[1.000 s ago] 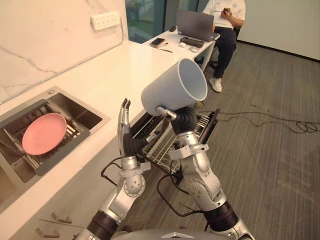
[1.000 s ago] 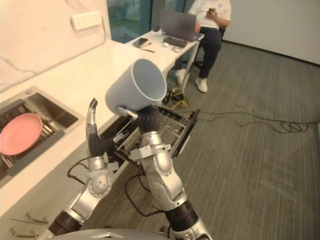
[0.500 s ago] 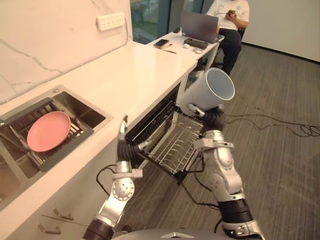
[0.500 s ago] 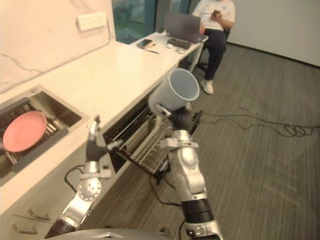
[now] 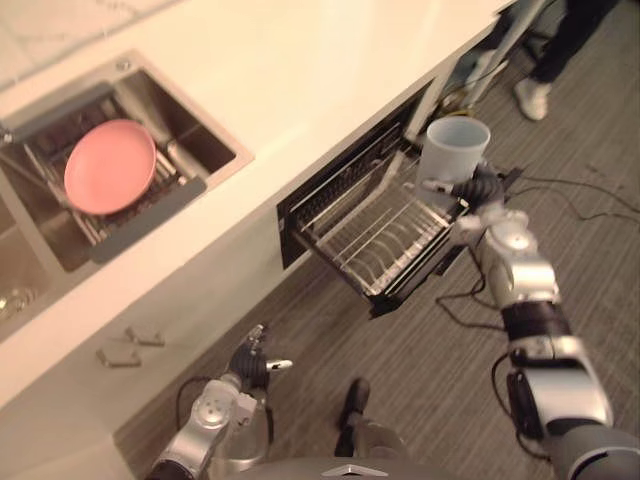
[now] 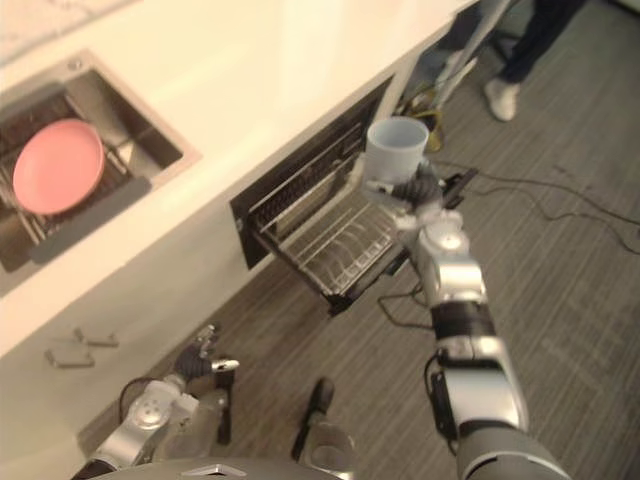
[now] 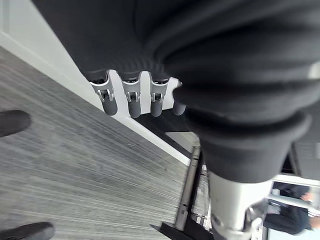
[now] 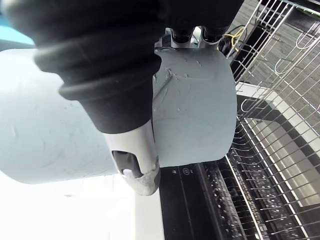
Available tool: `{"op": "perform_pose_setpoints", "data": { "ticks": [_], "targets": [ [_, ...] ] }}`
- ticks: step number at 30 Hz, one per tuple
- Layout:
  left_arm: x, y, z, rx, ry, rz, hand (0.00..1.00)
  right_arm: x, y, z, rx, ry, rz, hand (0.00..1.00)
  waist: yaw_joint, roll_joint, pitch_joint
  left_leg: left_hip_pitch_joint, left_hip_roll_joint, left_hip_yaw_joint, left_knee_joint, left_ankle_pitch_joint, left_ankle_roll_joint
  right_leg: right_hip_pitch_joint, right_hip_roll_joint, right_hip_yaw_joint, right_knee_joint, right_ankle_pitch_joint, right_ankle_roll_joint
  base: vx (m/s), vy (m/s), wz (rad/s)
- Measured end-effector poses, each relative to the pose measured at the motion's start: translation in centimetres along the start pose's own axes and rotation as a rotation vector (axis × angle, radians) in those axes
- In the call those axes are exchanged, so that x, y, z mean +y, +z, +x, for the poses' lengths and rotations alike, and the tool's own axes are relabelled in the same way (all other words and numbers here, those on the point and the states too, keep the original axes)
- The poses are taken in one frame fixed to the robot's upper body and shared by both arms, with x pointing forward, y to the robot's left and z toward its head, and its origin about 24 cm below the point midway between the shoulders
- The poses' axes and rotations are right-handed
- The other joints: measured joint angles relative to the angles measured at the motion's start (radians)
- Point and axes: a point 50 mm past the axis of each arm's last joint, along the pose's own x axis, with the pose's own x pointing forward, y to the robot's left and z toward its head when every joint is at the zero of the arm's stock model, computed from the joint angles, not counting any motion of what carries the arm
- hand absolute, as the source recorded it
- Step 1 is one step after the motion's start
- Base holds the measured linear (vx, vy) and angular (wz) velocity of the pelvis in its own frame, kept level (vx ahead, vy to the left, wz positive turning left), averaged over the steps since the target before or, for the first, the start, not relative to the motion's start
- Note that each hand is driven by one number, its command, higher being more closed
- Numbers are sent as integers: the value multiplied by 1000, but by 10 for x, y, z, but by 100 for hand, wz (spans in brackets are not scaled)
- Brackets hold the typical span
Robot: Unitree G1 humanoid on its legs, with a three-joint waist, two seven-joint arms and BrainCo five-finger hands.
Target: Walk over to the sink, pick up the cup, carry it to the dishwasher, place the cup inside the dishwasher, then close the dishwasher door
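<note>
Upright, cup [image 5: 455, 150] wrapped by right hand [image 5: 480, 186] fingers [image 8: 181, 34], over rack [image 5: 385, 235]

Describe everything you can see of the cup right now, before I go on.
The pale blue-grey cylindrical cup looks like smooth plastic or ceramic, with faint scuffs on its wall in the right wrist view. It stands roughly upright, mouth up, its inside looking empty. The right hand grips it low on the side, holding it above the far side of the dishwasher's pulled-out wire rack.
</note>
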Motion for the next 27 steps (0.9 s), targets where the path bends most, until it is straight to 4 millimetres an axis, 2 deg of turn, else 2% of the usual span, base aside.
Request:
{"op": "perform_pose_setpoints", "data": {
  "ticks": [2,4,6,11,13,17,19,21,22,24,26,27],
  "targets": [
    [8,-3,0,10,29,-16,0,-2,12,11,21,34,-42,100,22,1,42,-25,-1,-11,-8,17,2,-19,1,-16,-5,9,-2,-39,-3,20],
    [14,-4,0,6,56,-38,0,-1,15,18,68,63,-65,100,35,5,68,-33,-5,-23,-23,31,2,-26,1,-25,-8,11,-2,-13,0,18],
    [20,-3,0,-6,80,-49,0,-3,13,24,146,80,-85,100,57,6,92,-48,-6,-27,-31,41,4,-39,1,-32,-13,15,-2,-1,-4,12],
    [26,-2,-1,-22,103,-72,0,-10,1,29,297,104,-105,100,80,15,117,-93,-12,-49,-39,55,5,-74,-1,-55,-13,17,-2,15,-17,14],
    [25,-2,-1,-25,105,-89,0,-14,-3,29,332,106,-127,100,90,25,127,-95,-14,-51,-40,56,5,-75,-3,-56,-13,17,-2,19,-12,3],
    [24,-1,1,-34,106,-120,0,-25,5,31,349,86,-196,100,96,63,151,-118,-16,-58,-41,61,7,-95,-4,-65,-13,20,-1,2,-9,3],
    [24,-1,1,-31,108,-140,0,-28,3,31,373,80,-215,100,104,69,153,-132,-15,-58,-50,69,7,-115,-3,-64,-13,23,-3,3,-16,-1],
    [21,1,5,-33,100,-162,0,-34,-3,29,414,63,-255,100,111,88,165,-141,-16,-58,-52,73,8,-122,-4,-69,-13,24,-3,17,-26,5],
    [20,1,5,-35,97,-164,0,-34,-4,29,420,64,-259,100,114,91,166,-146,-16,-58,-52,73,8,-129,-4,-68,-12,24,-4,0,0,0],
    [17,2,6,-39,88,-182,0,-35,0,31,427,68,-287,100,118,101,171,-164,-16,-59,-52,78,8,-149,-5,-69,-9,25,-5,0,0,0],
    [13,4,8,-49,74,-191,0,-37,9,33,422,78,-343,100,125,127,184,-178,-16,-61,-52,81,8,-164,-6,-71,-4,26,-6,0,0,0],
    [12,5,8,-55,73,-198,0,-37,11,34,418,82,-351,100,128,131,185,-183,-16,-61,-52,82,8,-172,-6,-71,-2,26,-6,20,-20,-4]
  ]
}}
